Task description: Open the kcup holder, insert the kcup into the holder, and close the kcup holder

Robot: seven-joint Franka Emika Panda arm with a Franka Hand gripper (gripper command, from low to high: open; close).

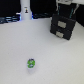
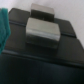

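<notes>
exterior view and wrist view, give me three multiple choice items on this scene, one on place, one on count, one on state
1. Where is the tiny round green pod?
A. on the white table
B. on the black boxy drawer unit
C. in the claw

2. How many grey rectangular front panels does the black boxy drawer unit have?
A. one
B. two
C. four

3. The drawer unit's tray is:
A. pulled out
C. removed
B. shut

Answers: 1 A, the pod lies alone on the table; 2 B, both views show two panels; 3 B, no tray sticks out.

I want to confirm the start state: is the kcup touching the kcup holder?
Apart. The exterior view shows the kcup alone on the white table, with wide bare surface between it and the kcup holder.
</notes>
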